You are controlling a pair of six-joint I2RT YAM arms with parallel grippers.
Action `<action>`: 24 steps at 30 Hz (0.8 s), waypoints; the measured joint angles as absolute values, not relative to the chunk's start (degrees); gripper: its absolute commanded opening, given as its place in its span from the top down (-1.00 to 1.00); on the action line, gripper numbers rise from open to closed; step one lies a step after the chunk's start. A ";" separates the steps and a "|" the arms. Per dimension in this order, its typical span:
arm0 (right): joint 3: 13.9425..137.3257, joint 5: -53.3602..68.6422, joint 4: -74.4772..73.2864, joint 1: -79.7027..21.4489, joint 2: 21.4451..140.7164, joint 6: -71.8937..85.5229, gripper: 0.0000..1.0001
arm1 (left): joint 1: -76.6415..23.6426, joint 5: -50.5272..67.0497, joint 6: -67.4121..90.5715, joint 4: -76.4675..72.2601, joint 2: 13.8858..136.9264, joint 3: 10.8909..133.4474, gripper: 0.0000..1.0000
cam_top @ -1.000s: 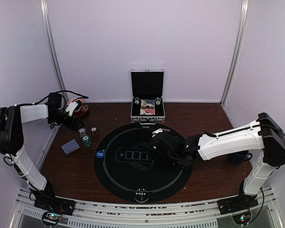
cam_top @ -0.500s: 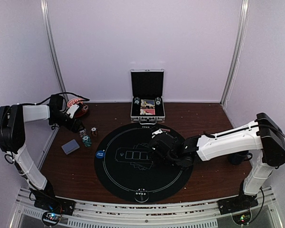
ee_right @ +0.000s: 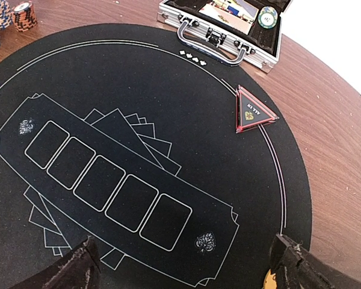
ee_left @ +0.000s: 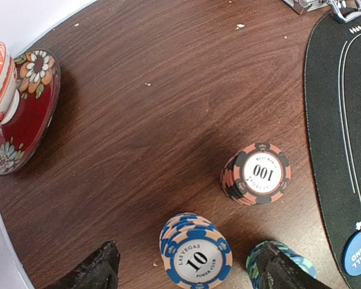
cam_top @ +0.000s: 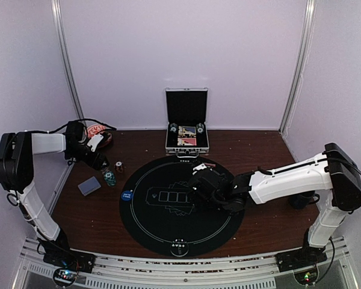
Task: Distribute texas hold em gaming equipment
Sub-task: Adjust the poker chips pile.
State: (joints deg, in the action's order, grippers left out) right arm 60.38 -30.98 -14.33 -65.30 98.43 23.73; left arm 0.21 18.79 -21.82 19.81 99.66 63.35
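At the left edge of the table, the left gripper point(cam_top: 98, 158) hangs over the chip stacks, beside the red flowered bowl point(ee_left: 25, 114).
- Jaws wide apart, nothing held. In the wrist view only the two black fingertips point(ee_left: 95, 270) show at the bottom edge.
- Blue stack of chips point(ee_left: 196, 257), marked 10, sits between the fingers, apart from both.
- Teal stack point(ee_left: 284, 257) is partly hidden behind the right-hand finger; cannot tell if they touch.
- Red stack point(ee_left: 257, 173), marked 100, stands a little beyond, on bare wood, just off the round black mat point(ee_left: 340, 120).
- Blue disc point(ee_left: 357, 253) lies flat just inside the mat's left rim.
- Deck of cards point(cam_top: 89, 185), grey-blue back up, lies on the wood nearer the arm bases, apart from the chips.

Over the middle of the mat, the right gripper point(ee_right: 186, 250):
- Jaws wide apart, nothing between them but the printed card outlines.
- Red triangle marker point(ee_right: 253, 112) lies on the mat's far right rim.
- Silver case point(ee_right: 225, 37) stands open just beyond the mat's far edge, handle toward the mat. A chip point(ee_right: 268, 16) and some cards lie inside; in which compartments, cannot tell.
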 measured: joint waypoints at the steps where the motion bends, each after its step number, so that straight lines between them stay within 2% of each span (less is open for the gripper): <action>1: 60.38 -31.00 -14.33 -65.30 98.43 23.73 -1.00 | 0.08 18.61 -21.91 19.81 99.66 63.35 -0.61; 24: 60.38 -31.59 -14.33 -65.39 98.43 23.75 -1.00 | -0.12 16.73 -21.98 19.79 101.56 63.35 -0.35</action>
